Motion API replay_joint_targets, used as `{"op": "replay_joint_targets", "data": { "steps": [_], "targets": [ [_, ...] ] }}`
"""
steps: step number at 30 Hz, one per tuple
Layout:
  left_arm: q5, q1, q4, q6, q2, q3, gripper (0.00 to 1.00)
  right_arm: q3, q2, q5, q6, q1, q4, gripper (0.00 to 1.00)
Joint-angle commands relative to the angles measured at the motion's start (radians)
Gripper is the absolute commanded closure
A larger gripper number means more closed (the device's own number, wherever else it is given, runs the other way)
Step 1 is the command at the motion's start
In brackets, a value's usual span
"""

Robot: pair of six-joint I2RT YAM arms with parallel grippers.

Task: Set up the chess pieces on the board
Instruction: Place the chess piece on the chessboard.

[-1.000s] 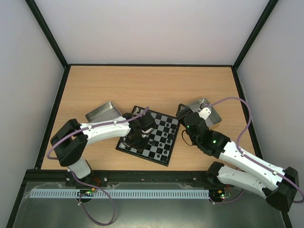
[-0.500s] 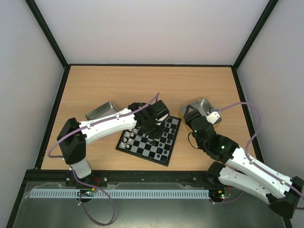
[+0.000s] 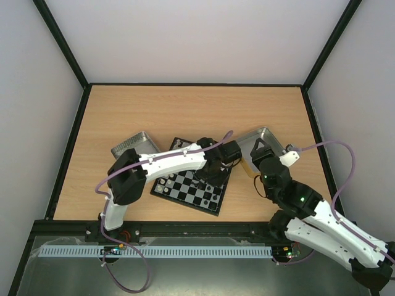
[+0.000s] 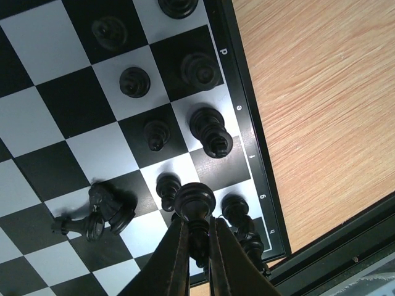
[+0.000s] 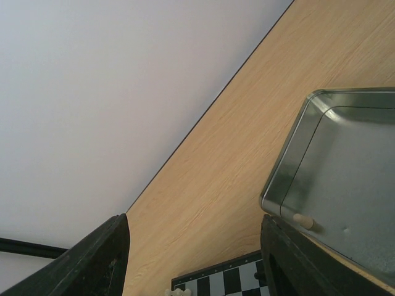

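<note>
The board (image 3: 185,192) lies at an angle in the middle of the table, with tiny chessmen on it. My left gripper (image 3: 211,175) hangs over its right edge. In the left wrist view the gripper (image 4: 197,223) is shut on the stem of a black chess piece (image 4: 195,202), above the board (image 4: 37,43). Several black pieces (image 4: 211,128) stand in the two rows by the lettered edge, and two black pieces (image 4: 92,217) lie fallen. My right gripper (image 3: 256,152) is open and empty over the right tray. In the right wrist view the gripper (image 5: 194,219) looks over a board corner (image 5: 228,280).
A metal tray (image 3: 266,134) stands right of the board; the right wrist view shows its rim (image 5: 290,160) and a small pale piece (image 5: 302,220) inside. A second tray (image 3: 131,145) lies left of the board. Black frame rails border the table.
My left gripper has moved right across the board to its right edge. My right arm has drawn back to the right, away from the board, uncovering more of the right tray.
</note>
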Motion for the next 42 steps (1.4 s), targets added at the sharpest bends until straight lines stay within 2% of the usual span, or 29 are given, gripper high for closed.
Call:
{"op": "replay_joint_targets", "data": {
  "steps": [1, 22, 33, 42],
  "targets": [
    [-0.002, -0.017, -0.070, -0.014, 0.032, 0.059, 0.93, -0.022, -0.019, 0.066, 0.007, -0.001, -0.036, 0.42],
    [0.045, -0.029, -0.053, 0.015, 0.140, 0.102, 0.90, -0.029, -0.059, 0.098, -0.004, -0.001, -0.055, 0.43],
    [0.038, -0.032, -0.040, 0.026, 0.156, 0.094, 0.87, -0.044, -0.060, 0.098, 0.003, 0.001, -0.048, 0.42],
    [0.048, -0.032, -0.020, 0.026, 0.162, 0.094, 0.88, -0.050, -0.056, 0.093, 0.005, -0.001, -0.047, 0.43]
  ]
}}
